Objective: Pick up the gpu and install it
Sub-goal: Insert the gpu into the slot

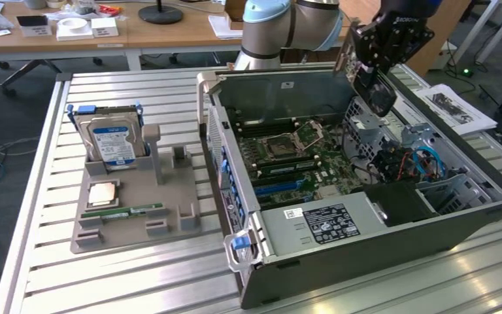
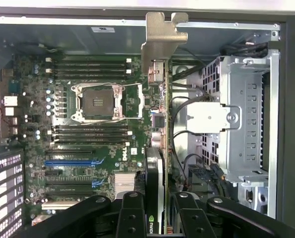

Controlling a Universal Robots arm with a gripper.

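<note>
Over the far end of the open computer case (image 1: 365,242), toward the exterior view's right, holds the gpu (image 1: 375,91) edge-on in the hand (image 1: 382,62), closed on both flat faces, clear above the motherboard (image 1: 295,157). Judged stiff and light yet fragile: safest taken by the board's plain end, away from the silvery bracket (image 2: 162,39), sparing cooler and contacts. Hangs well apart from the hard drive (image 1: 112,140) across the worktop (image 1: 129,281).

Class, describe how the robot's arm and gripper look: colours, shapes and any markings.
The arm is built from rounded silver-grey segments with a pale blue joint cap. The gripper is black, with white lettering on its body. Its fingers are black jointed links with round pivot pins.
</note>
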